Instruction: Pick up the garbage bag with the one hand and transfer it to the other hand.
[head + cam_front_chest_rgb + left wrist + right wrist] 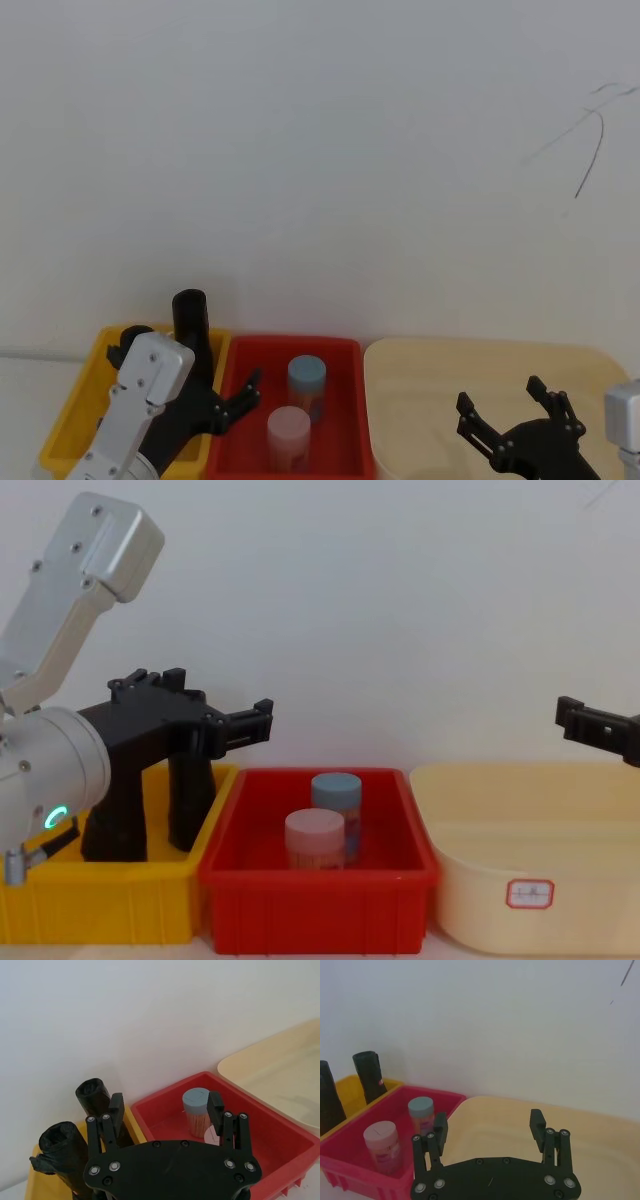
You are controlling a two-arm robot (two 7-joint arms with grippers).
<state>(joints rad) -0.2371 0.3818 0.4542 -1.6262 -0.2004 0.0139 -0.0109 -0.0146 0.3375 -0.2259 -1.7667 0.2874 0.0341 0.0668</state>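
Now, lower left: yellow bin (75,400) holds two black rolls, garbage bag (62,1152) plus slimmer roll (94,1097); red bin (290,342), two jars (315,840); left pincer (165,1105), right pincer (488,1122) both apart.

You had the garbage bag (62,1152) and a second roll (95,1097) standing in the left bin (75,400), the rear jar (307,378) behind the front jar (288,430) in the middle bin (290,343), the tub (420,400) rightmost, the left gripper (165,1102) over the first two bins' shared edge, the right gripper (490,1122) over the tub.
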